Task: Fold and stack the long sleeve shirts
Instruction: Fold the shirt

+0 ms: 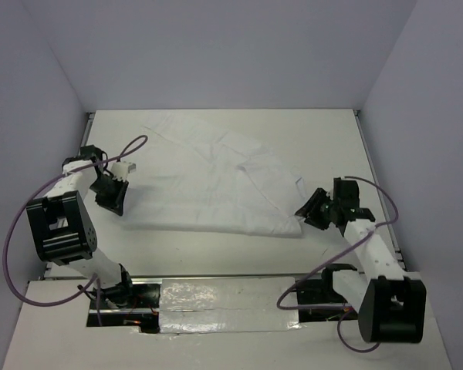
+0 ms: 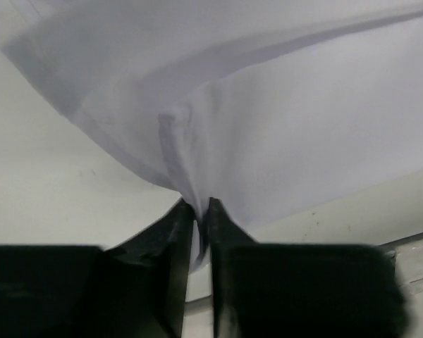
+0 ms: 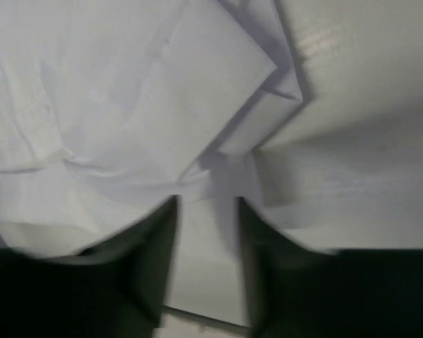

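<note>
The white long sleeve shirt (image 1: pixel 216 177) lies spread and wrinkled across the middle of the table, with a folded flap toward its right side. My left gripper (image 1: pixel 117 206) is at the shirt's near left corner. In the left wrist view its jaws (image 2: pixel 201 204) are nearly together, pinching a bunched edge of the shirt (image 2: pixel 282 127), which lifts off the table. My right gripper (image 1: pixel 303 212) is at the near right corner. In the right wrist view it (image 3: pixel 208 201) is about half open at a thick fold of the shirt (image 3: pixel 127 105), and cloth fills the gap between its blurred fingers.
The white tabletop (image 1: pixel 332 139) is boxed in by pale walls at the back and both sides. A shiny taped strip (image 1: pixel 224 304) runs along the near edge between the arm bases. Purple cables (image 1: pixel 15 231) loop off both arms.
</note>
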